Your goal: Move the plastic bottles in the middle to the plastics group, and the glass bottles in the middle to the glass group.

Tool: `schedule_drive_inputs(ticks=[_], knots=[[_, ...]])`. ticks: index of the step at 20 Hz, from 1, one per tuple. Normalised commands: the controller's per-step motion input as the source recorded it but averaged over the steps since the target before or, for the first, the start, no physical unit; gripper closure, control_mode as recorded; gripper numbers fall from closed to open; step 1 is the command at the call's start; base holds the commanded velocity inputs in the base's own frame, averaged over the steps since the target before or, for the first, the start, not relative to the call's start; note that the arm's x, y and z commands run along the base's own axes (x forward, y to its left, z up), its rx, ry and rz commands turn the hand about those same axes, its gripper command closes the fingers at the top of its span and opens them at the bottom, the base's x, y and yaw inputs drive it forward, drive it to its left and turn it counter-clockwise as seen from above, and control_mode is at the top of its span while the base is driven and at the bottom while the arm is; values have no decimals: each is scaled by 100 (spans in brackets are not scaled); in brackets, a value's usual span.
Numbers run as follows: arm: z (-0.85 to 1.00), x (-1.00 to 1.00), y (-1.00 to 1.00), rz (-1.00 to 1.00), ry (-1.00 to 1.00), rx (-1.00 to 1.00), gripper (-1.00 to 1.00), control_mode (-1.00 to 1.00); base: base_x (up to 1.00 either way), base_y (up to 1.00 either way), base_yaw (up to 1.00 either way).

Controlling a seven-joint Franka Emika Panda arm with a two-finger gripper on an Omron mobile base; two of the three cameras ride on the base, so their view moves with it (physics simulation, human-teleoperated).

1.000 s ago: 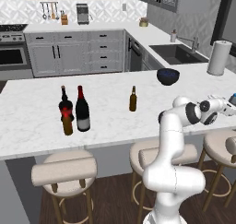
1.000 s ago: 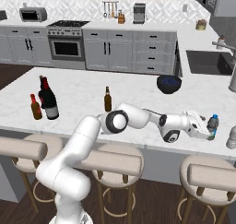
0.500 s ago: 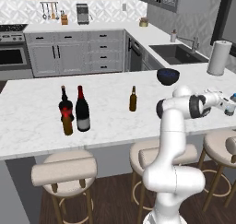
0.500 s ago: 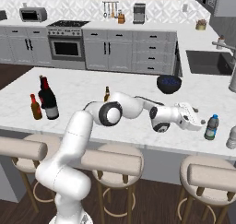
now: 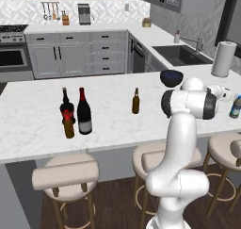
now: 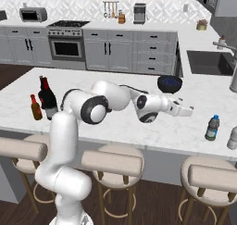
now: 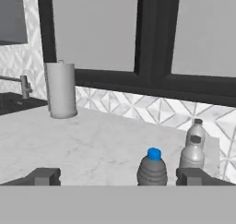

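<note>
The gripper (image 6: 187, 111) hangs over the right part of the counter (image 6: 139, 127), jaws spread wide and holding nothing. The small plastic bottle (image 6: 212, 128) stands upright just beyond the fingertips, near the counter's front right corner, apart from the gripper. In the hand view it sits between the two finger tips (image 7: 44, 176), with a pale bottle (image 7: 194, 147) close behind it near the counter's far edge.

Risks, as judged: a sideways sweep of the wide jaws could knock the light bottle over or toward the front edge; a careless arm swing might graze the dark bowl (image 6: 169, 84).

The plastic bottle is see-through bluish, ribbed, with a blue cap in the hand view. The slim beer bottle (image 5: 135, 101) stands mid-counter; the tall wine bottle (image 5: 84, 111) stands near the left end, just beside the red-labelled bottle (image 5: 66, 109).
</note>
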Motion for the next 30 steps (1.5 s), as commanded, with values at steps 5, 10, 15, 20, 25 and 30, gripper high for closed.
schedule_drive_inputs(ticks=[5, 10, 15, 20, 25, 30], knots=[[48, -40, 46, 66, 33, 0, -100, -100, 0, 0, 0], [13, -27, 37, 90, 43, 0, -100, -100, 0, 0, 0], [-10, -10, 27, 100, 17, 7, -100, -100, 0, 0, 0], [-38, -26, 9, 100, 0, 13, -100, -100, 0, 0, 0], [-36, -8, 0, 84, 3, 17, -100, -100, 0, 0, 0], [7, -8, 2, 56, 1, 9, -100, -100, 0, 0, 0]])
